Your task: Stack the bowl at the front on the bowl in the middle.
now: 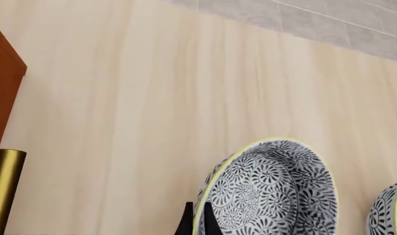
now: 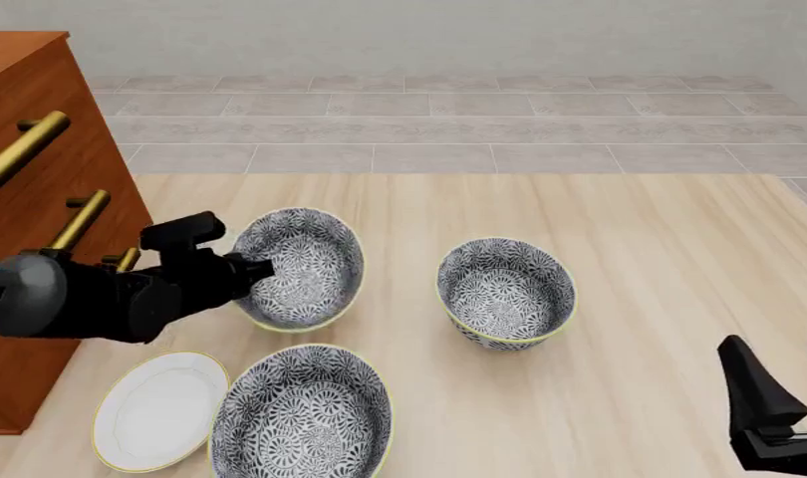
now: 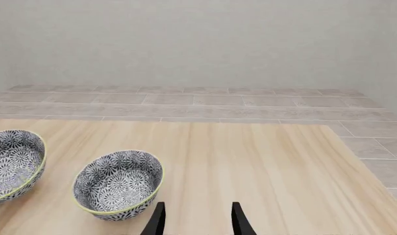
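Observation:
The bowl at the front (image 2: 304, 264) has a grey-and-white floral pattern and a thin yellow rim. It sits tilted at the table's left, farther along my reach than the other bowls. My left gripper (image 2: 260, 267) is shut on its left rim. In the left wrist view the fingers (image 1: 185, 224) straddle the rim of that bowl (image 1: 270, 191). The bowl in the middle (image 2: 506, 291) stands upright to its right, apart from it, and also shows in both wrist views (image 1: 389, 210) (image 3: 118, 183). My right gripper (image 2: 789, 388) is open and empty at the near right (image 3: 198, 220).
A third alike bowl (image 2: 301, 413) rests at the near edge beside a flat white plate (image 2: 160, 408). An orange wooden cabinet (image 2: 32, 149) with brass handles (image 2: 22, 149) stands along the left. Bare table (image 2: 670, 259) spreads to the right.

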